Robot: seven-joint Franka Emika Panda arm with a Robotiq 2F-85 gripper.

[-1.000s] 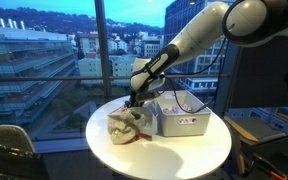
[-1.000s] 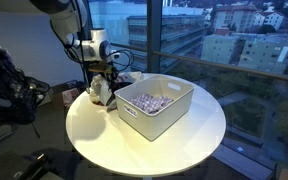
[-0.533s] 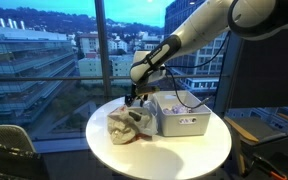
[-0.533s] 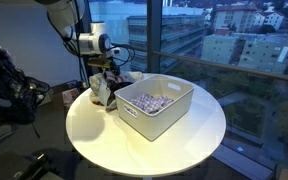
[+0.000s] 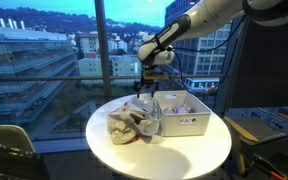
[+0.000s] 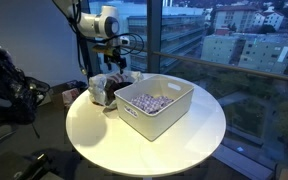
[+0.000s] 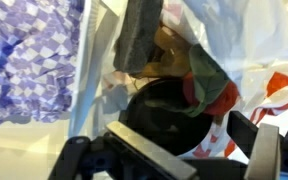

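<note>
Gripper point(image 5: 147, 90) of the single arm hangs in the air above the crumpled white plastic bag with red print point(image 5: 132, 123), clear of it and touching nothing. In both exterior views it sits over the bag, beside the rectangular white plastic bin point(image 5: 187, 120), on the side of the round white table point(image 5: 174, 158) nearest the window. Its 2 fingers point down at the bag.

In the wrist view the gripper point(image 7: 172, 148) shows its jaws spread wide apart, 1 finger low at each side of the frame, with nothing clamped between them. Directly below lies the open mouth of the bag point(image 7: 254, 60), and inside it a dark round object point(image 7: 164, 108) with brown, green and red scraps packed around it; what these are cannot be told. At the left edge of that view is the blue-and-white checked cloth point(image 7: 29, 60) that lies in the bin.

The bag point(image 6: 102, 90) rests on the table point(image 6: 104, 145), pressed against 1 long side of the bin point(image 6: 169, 118). Behind the table a glass wall point(image 5: 44, 50) looks out on city buildings at dusk.
</note>
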